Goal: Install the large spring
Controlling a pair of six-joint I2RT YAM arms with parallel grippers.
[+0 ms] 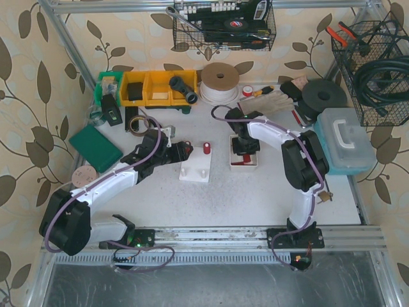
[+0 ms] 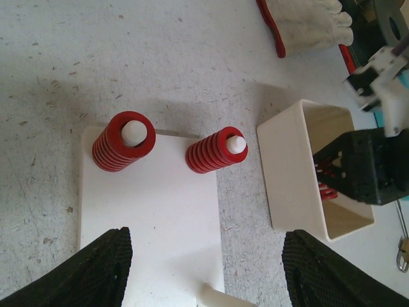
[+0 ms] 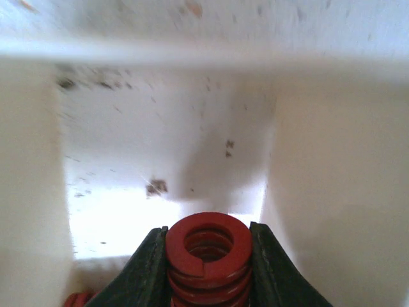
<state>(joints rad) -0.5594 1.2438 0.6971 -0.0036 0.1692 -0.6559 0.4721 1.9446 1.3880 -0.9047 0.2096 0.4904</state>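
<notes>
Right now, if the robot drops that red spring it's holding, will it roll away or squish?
The red spring is probably stiff: its thick coils look unsquashed in the right gripper. Being round, it could roll if it lands on its side, though the white bin's walls around it would likely stop it.

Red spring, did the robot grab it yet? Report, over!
Right gripper shut on red spring, inside the white bin. Left gripper open above the peg base. Two springs already on pegs. Bin walls close either side.
</notes>
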